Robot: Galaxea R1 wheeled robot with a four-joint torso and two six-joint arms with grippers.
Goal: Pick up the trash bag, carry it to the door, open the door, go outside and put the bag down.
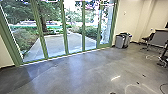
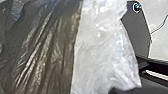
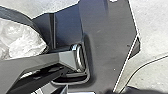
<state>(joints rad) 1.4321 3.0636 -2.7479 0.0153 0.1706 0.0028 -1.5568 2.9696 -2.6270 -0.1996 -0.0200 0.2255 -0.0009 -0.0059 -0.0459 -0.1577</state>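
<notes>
In the left wrist view the trash bag [image 2: 50, 50] hangs close to the camera, its dark plastic beside a pale translucent part [image 2: 102, 47]. The right wrist view has whitish crumpled plastic [image 3: 22, 40] at one edge, behind a grey bar of the robot. How either gripper holds or touches the bag cannot be made out. Ahead in the head view stands a glass door front with green frames [image 1: 63, 27], and a paved path [image 1: 62, 43] lies outside beyond the glass.
Grey bins [image 1: 120, 41] stand against the wall right of the glass. Farther right are a chair [image 1: 148, 40] and a grey panel [image 1: 160, 38]. Small dark items and a cable [image 1: 163, 86] lie on the concrete floor [image 1: 75, 75]. Bushes and trees grow outside.
</notes>
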